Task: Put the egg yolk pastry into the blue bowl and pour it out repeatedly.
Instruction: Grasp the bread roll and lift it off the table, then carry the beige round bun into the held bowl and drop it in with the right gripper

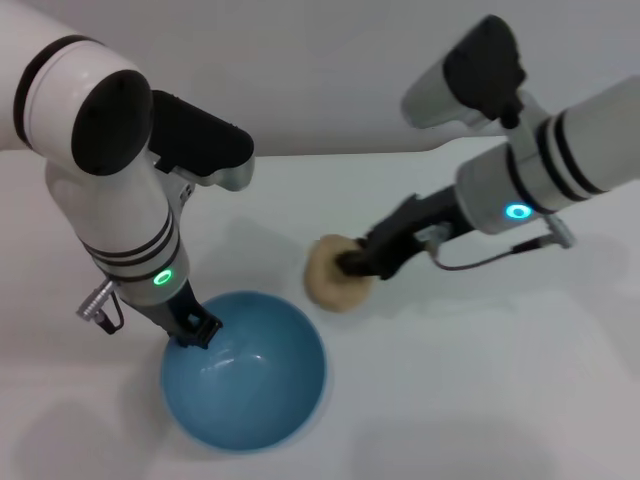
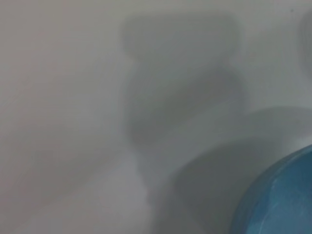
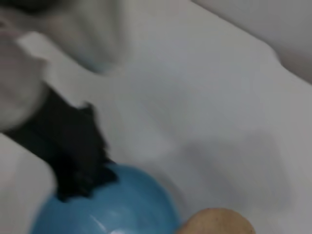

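Note:
The blue bowl (image 1: pixel 245 375) stands upright and empty on the white table, front left. My left gripper (image 1: pixel 196 330) is shut on its back-left rim. The bowl's edge shows in the left wrist view (image 2: pixel 278 200) and its inside shows in the right wrist view (image 3: pixel 112 209). The egg yolk pastry (image 1: pixel 330 272), a pale tan ball, is held by my right gripper (image 1: pixel 352 266), which is shut on it well above the table, to the right of and behind the bowl. The pastry's top shows in the right wrist view (image 3: pixel 217 222).
The white table (image 1: pixel 480 380) stretches around the bowl, with its back edge meeting a pale wall. My left arm's dark gripper shows over the bowl in the right wrist view (image 3: pixel 73 151).

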`<action>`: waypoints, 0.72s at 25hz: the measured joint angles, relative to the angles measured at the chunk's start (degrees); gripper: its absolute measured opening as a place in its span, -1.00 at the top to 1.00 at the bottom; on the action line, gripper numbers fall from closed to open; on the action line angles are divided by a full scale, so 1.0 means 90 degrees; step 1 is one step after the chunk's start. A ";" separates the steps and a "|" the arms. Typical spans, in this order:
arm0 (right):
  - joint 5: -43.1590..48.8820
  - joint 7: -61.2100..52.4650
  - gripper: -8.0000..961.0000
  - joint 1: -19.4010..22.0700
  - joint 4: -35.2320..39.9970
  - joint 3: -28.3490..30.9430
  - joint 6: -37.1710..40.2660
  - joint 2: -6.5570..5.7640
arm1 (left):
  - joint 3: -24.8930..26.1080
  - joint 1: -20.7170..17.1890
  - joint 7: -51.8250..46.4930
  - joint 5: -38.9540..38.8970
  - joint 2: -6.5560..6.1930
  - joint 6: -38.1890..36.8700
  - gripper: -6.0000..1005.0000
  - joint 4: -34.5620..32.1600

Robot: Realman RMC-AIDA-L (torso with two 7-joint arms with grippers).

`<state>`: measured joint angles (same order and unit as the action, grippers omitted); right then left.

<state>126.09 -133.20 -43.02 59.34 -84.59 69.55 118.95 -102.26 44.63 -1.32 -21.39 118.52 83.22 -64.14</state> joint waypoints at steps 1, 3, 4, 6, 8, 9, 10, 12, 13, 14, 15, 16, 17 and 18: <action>-0.0076 0.0057 0.65 -0.0028 0.0032 -0.0142 -0.0053 0.0003 | 0.0000 0.0000 0.0000 0.0000 0.0000 0.0000 0.98 0.0000; -0.0118 0.0086 0.67 -0.0059 0.0050 -0.0285 -0.0110 0.0005 | -0.0005 0.0045 0.0000 -0.0047 0.0002 0.0000 0.98 -0.0001; -0.0128 0.0093 0.68 -0.0091 0.0049 -0.0407 -0.0170 0.0008 | -0.0005 0.0056 0.0000 -0.0050 0.0002 0.0000 0.98 -0.0002; -0.0135 0.0093 0.71 -0.0150 0.0040 -0.0739 -0.0317 0.0018 | -0.0006 0.0093 0.0000 -0.0053 0.0004 -0.0001 0.99 -0.0008; -0.0173 0.0093 0.75 -0.0168 0.0040 -0.0993 -0.0451 0.0029 | -0.0005 0.0127 0.0000 -0.0059 0.0008 -0.0014 0.99 -0.0013; -0.0218 0.0092 0.76 -0.0170 0.0042 -0.1108 -0.0526 0.0035 | -0.0005 0.0138 0.0000 -0.0060 0.0010 -0.0025 0.99 -0.0015; -0.0295 0.0092 0.78 -0.0171 0.0046 -0.1221 -0.0585 0.0040 | -0.0005 0.0154 0.0000 -0.0065 0.0013 -0.0036 0.99 -0.0018; -0.0495 0.0094 0.81 -0.0173 0.0056 -0.1386 -0.0672 0.0043 | -0.0004 0.0185 0.0000 -0.0070 0.0016 -0.0046 0.99 -0.0021; -0.0580 0.0099 0.83 -0.0180 0.0059 -0.1430 -0.0690 0.0043 | -0.0004 0.0195 0.0000 -0.0072 0.0016 -0.0048 0.99 -0.0021; -0.0637 0.0102 0.84 -0.0193 0.0060 -0.1468 -0.0699 0.0043 | -0.0004 0.0206 0.0000 -0.0071 0.0016 -0.0051 0.99 -0.0022; -0.0669 0.0101 0.85 -0.0213 0.0056 -0.1504 -0.0696 0.0043 | -0.0004 0.0211 0.0000 -0.0071 0.0016 -0.0052 0.99 -0.0022; -0.0678 0.0101 0.85 -0.0237 0.0046 -0.1537 -0.0684 0.0043 | -0.0004 0.0215 0.0000 -0.0072 0.0016 -0.0054 0.99 -0.0022; -0.0678 0.0089 0.85 -0.0265 0.0033 -0.1565 -0.0666 0.0043 | -0.0004 0.0217 0.0000 -0.0072 0.0015 -0.0059 0.99 -0.0022; -0.0665 0.0067 0.86 -0.0292 0.0019 -0.1624 -0.0636 0.0040 | -0.0004 0.0217 0.0000 -0.0073 0.0012 -0.0066 0.99 -0.0022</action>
<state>120.11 -132.59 -45.65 59.51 -99.21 63.83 119.31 -102.30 46.58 -1.32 -22.04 118.63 82.63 -64.33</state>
